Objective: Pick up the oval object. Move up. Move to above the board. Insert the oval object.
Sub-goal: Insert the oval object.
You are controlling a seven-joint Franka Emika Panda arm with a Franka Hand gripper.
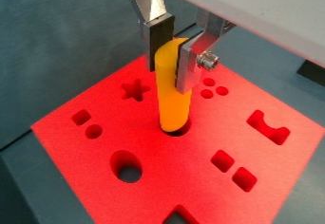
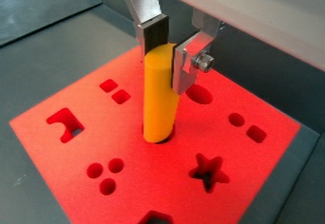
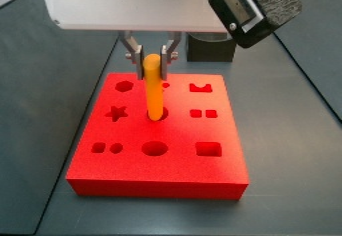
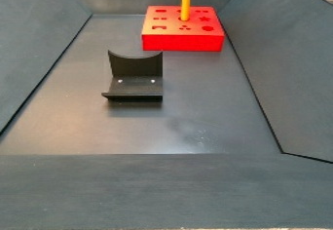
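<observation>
Gripper [image 1: 177, 49] at frame centre is clamping your upright oval object [image 1: 173, 90], keeping it plumb while its tip is entering the board [image 1: 114, 123].

From my station, the side view showed the claw [image 3: 151, 57] hanging below the pale wrist housing [image 3: 127, 2], directly above the board [image 3: 160, 130], its silver fingers [image 3: 130, 50] pressed against the top of the oval object [image 3: 154, 85]. The orange-yellow peg stood upright with its lower end in a hole near the middle of the red block, between the star hole [image 3: 116, 112] and a pair of small square holes [image 3: 202, 112]. The board lay flat on the dark floor [image 3: 40, 120], and a black camera unit [image 3: 251, 10] jutted in from the upper right.
</observation>
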